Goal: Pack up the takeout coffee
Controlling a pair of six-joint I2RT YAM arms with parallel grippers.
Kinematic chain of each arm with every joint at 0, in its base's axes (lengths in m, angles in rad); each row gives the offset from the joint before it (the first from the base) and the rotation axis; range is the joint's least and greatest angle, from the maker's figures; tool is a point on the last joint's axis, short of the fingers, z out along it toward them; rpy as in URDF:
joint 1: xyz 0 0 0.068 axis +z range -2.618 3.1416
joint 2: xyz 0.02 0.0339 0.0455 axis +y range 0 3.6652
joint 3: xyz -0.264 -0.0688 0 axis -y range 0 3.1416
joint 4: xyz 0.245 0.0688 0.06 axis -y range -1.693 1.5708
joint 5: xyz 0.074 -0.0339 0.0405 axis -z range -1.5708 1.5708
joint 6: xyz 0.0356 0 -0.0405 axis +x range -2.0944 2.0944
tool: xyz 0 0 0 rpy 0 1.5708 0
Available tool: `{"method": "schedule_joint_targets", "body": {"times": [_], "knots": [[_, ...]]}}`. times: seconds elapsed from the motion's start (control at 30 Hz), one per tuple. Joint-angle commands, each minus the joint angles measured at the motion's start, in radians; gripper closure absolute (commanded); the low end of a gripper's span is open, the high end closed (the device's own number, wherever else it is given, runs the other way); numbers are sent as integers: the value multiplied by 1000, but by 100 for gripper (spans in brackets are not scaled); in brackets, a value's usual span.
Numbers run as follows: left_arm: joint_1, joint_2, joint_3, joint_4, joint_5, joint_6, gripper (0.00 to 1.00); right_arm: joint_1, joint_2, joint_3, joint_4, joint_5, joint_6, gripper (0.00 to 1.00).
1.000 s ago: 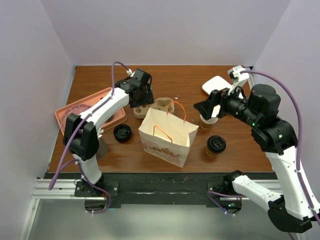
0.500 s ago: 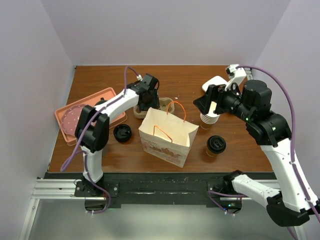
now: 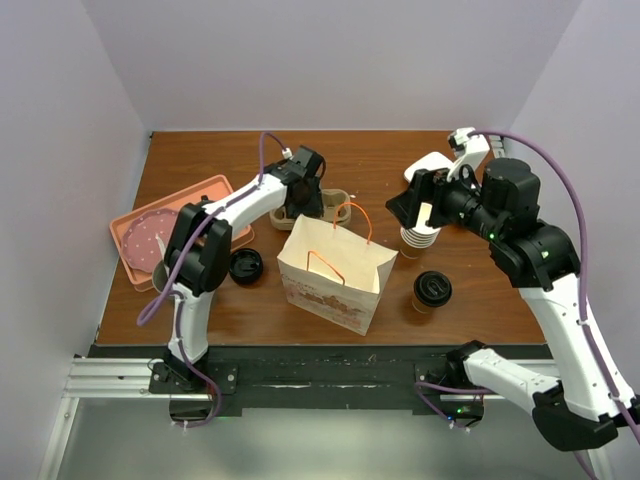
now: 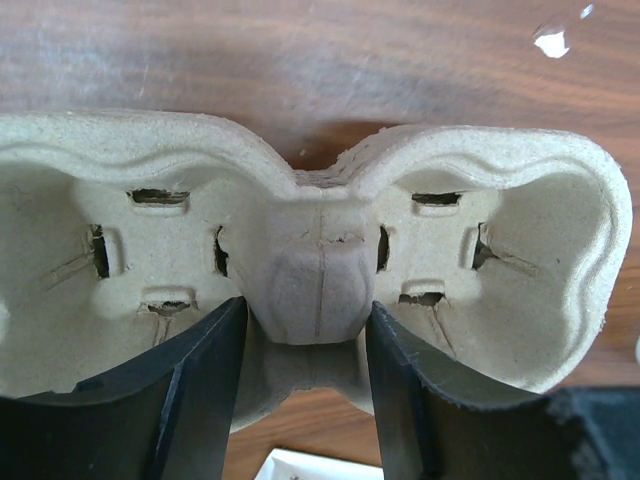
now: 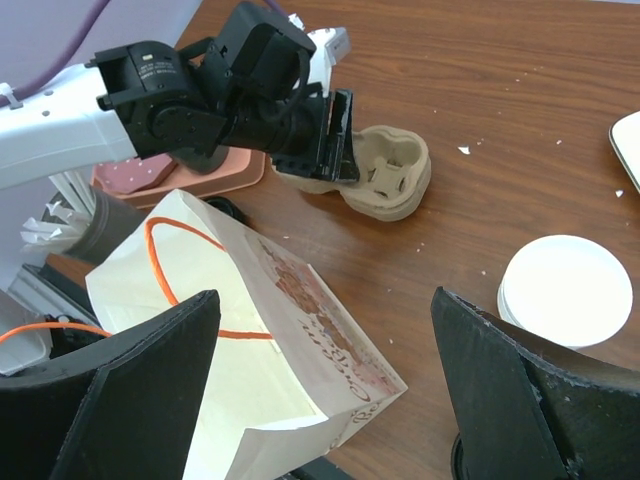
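Left fingers (image 4: 205, 390) newly at cup carrier (image 4: 500, 240), narrowing astride centre post (image 4: 318, 290), grip uncertain; right fingers (image 5: 120, 400) wide; takeout coffee (image 3: 432, 290) unpacked

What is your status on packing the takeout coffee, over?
Left gripper astride cup carrier centre ridge, grip unclear. Right gripper open, empty. Takeout coffee untouched, standing right of open paper bag. Nothing between them.

Lidded takeout coffee (image 3: 432, 290) upright on the table (image 3: 380, 150), just right of the open paper bag (image 3: 335, 275)
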Motion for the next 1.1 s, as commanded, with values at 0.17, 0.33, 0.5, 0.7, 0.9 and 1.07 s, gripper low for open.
{"method": "schedule_joint_targets", "body": {"times": [0.17,0.33,0.5,0.7,0.9,1.07], "knots": [[-1,38,121,-30,-20,32,47,0,48,1,27,-16,-59,10],[-1,38,144,-37,-35,43,50,-1,76,20,24,-19,-85,9],[-1,55,159,-44,-23,43,51,0,89,26,30,-25,-91,9],[-1,44,164,-45,-32,52,51,0,94,37,19,-22,-97,9],[0,33,195,-62,-34,57,52,0,91,40,25,-24,-90,9],[-1,13,201,-63,-34,57,53,-1,71,27,39,-19,-71,9]]}}
